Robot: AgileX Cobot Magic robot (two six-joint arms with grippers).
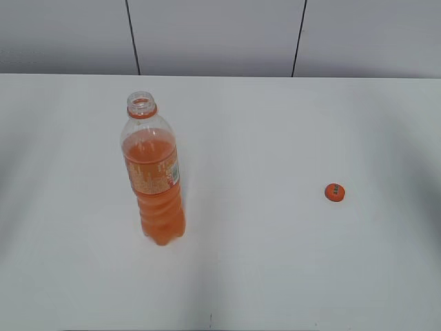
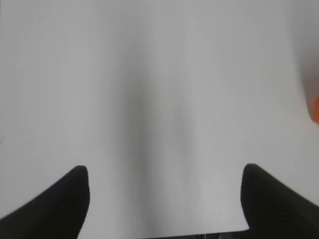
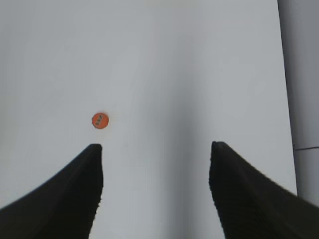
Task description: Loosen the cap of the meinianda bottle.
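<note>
Meinianda bottle (image 1: 156,176) stood upright and uncapped on white table (image 1: 275,262), cap (image 1: 334,192) laid well apart at right, left pincer (image 2: 164,174) and right pincer (image 3: 155,149) both spread wide, nothing grasped.

You get bright, even, diffuse light on the white table (image 1: 289,262) with only faint soft grey shadow bands and no hard glare, the exterior view fairly sharp, while both wrist views are soft, their dark fingers (image 3: 65,199) blurred and an orange smear (image 2: 314,109) out of focus.
</note>
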